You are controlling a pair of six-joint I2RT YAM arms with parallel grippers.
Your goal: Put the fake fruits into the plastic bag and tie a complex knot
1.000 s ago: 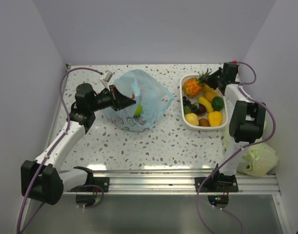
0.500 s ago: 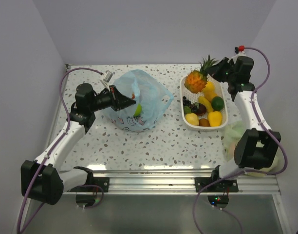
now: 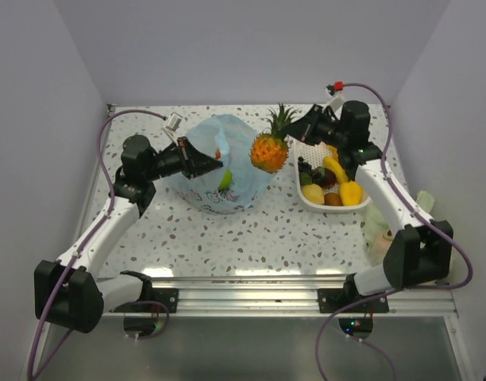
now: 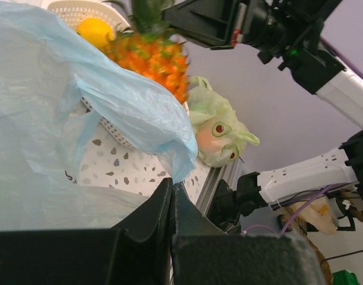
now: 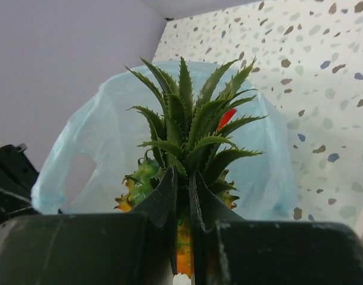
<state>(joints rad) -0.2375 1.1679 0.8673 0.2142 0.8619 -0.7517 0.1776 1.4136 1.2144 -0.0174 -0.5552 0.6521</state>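
The light-blue plastic bag (image 3: 241, 184) lies left of centre with its mouth held up. My left gripper (image 3: 205, 164) is shut on the bag's rim; the wrist view shows the blue film (image 4: 63, 119) pinched at the fingertips (image 4: 172, 187). My right gripper (image 3: 297, 136) is shut on the leafy crown of the little pineapple (image 3: 268, 151) and holds it in the air at the bag's right edge, between the bag and the basket. In the right wrist view the pineapple (image 5: 187, 136) hangs in front of the bag (image 5: 86, 148). A green fruit (image 3: 224, 178) and something red show inside the bag.
A white basket (image 3: 318, 207) at the right holds several fruits, yellow, orange, green and dark purple. A pale green bag (image 3: 379, 226) sits at the right edge behind my right arm; it also shows in the left wrist view (image 4: 217, 127). Walls close the table's back and sides.
My right gripper lifted the pineapple out of the basket and carried it left to the bag's edge. The left gripper and the bag have stayed put.
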